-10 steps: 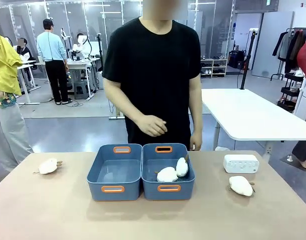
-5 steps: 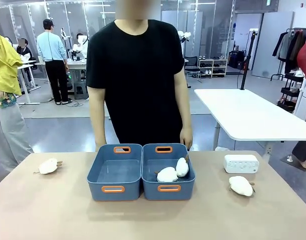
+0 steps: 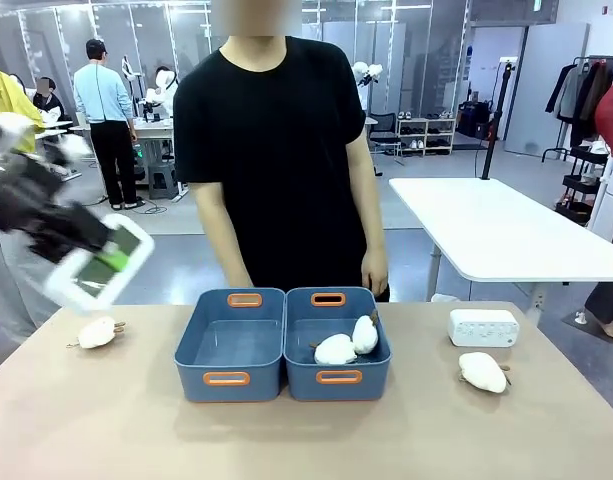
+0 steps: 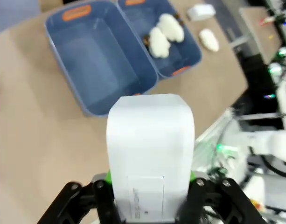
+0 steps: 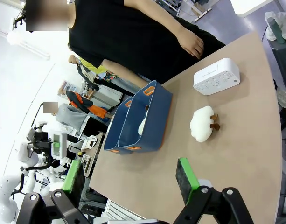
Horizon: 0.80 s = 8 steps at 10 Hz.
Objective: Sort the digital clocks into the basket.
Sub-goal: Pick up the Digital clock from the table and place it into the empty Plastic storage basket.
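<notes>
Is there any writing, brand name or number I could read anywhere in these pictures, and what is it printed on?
No text here can be read.
Held digital clock, clamped in the left arm's jaws: a label near its lower end carries faint print, too blurred to read.
Other digital clock: rows of small grey marks on its face, too small to make out as letters or numbers.

The table (image 3: 86, 430) bears two blue bins (image 3: 192, 376) (image 3: 378, 372), a clock (image 3: 483, 327), two plush toys (image 3: 97, 331) (image 3: 483, 371).
</notes>
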Available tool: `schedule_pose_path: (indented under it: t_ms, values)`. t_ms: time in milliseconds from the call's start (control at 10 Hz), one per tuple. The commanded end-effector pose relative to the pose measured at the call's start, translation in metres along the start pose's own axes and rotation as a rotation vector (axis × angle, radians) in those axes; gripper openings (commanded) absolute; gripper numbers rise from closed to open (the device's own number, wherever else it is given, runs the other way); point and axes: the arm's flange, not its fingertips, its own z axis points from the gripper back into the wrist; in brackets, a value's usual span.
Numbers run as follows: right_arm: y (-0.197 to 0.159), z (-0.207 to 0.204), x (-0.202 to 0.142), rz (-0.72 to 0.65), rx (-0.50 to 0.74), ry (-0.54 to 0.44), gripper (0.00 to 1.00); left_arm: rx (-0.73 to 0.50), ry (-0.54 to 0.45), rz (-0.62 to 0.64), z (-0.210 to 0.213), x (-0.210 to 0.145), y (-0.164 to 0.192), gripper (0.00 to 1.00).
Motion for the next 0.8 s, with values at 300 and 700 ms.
schedule_pose_path:
  t_ms: [300, 700]
  values:
    - [0.002, 0.0, 0.001, 0.004, 0.008, -0.011, 1.0, 0.304, 0.021, 0.117, -0.129, 0.064, -0.015, 0.52]
    - [0.002, 0.0, 0.001, 0.004, 0.008, -0.011, 1.0, 0.447, -0.082, 0.186, -0.205, 0.074, -0.002, 0.52]
